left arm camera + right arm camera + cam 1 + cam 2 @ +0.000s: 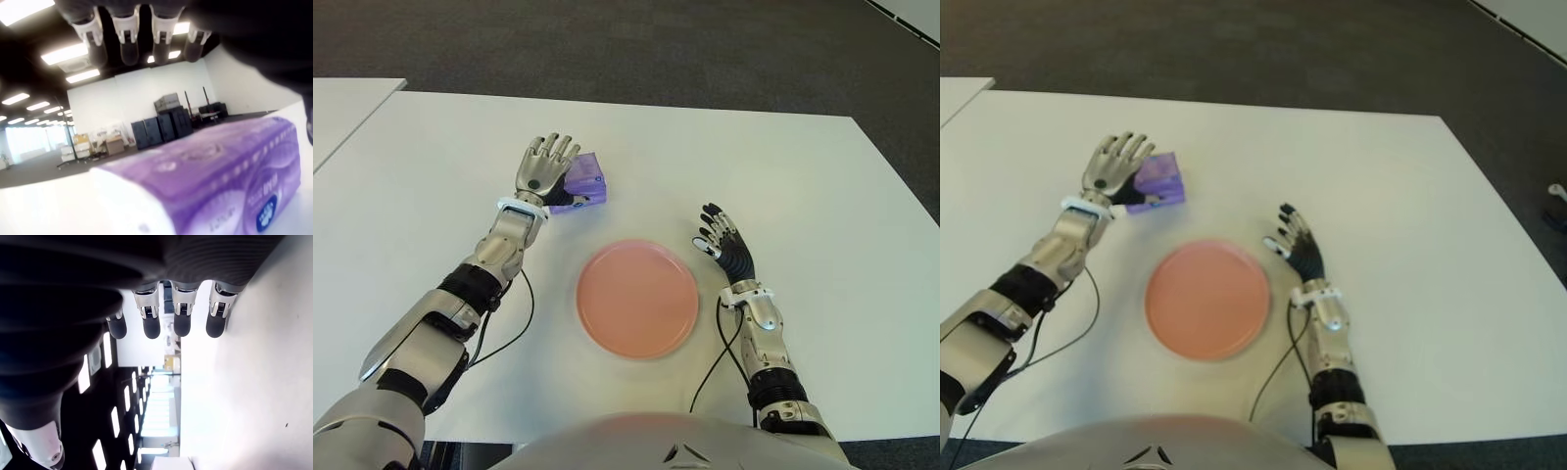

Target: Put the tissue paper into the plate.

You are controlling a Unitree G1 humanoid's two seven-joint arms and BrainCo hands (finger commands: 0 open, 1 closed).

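Purple plastic-wrapped tissue pack (582, 182) at plate's 11 o'clock — our left hand (544, 168) over it, fingers spread, gripping nothing. We should close squarely, lift toward round pink plate (637, 299). Right hand (724, 245) relaxed, unfilled — plate's 3 o'clock.

Left arm reaches out beyond the plate (637, 299) on its left side, left hand (544, 168) palm down, fingers (128, 43) extended and spread, gripping nothing. Right hand (725, 245) sits just right of the plate, fingers straight and loose, empty.
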